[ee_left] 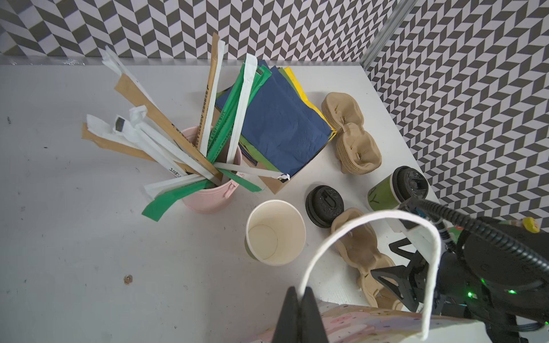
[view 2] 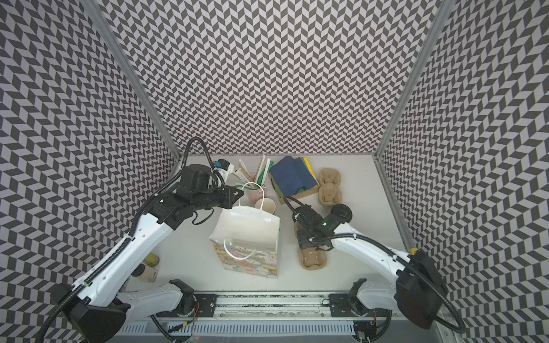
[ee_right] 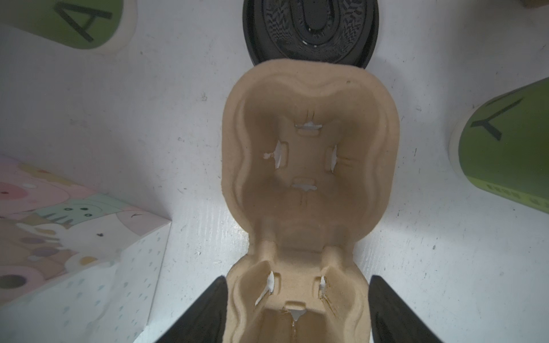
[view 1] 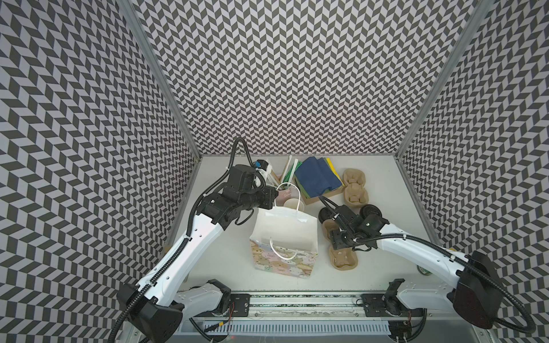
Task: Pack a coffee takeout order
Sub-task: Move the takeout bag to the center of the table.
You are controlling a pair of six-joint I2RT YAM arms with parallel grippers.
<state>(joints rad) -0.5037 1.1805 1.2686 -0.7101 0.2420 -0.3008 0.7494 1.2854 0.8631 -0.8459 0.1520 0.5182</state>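
Observation:
My left gripper (ee_left: 300, 292) is shut on the white cord handle (ee_left: 386, 215) of the paper bag (view 1: 285, 237), which stands open at mid-table. An open green cup (ee_left: 274, 231), white inside, stands just behind the bag. A black lid (ee_left: 324, 205) lies to its right. A second green cup (ee_left: 395, 190), with a lid on, stands upright further right. My right gripper (ee_right: 297, 282) is open, one finger on each side of the tan cup carrier (ee_right: 309, 148), which lies flat right of the bag. Dark blue napkins (view 1: 316, 176) top a pile at the back.
A pink bucket (ee_left: 214, 190) of wrapped straws stands at the back left of the napkins. A stack of spare carriers (view 1: 355, 187) sits at the back right. Small bottles (view 2: 150, 267) stand by the left arm near the front. Patterned walls close in three sides.

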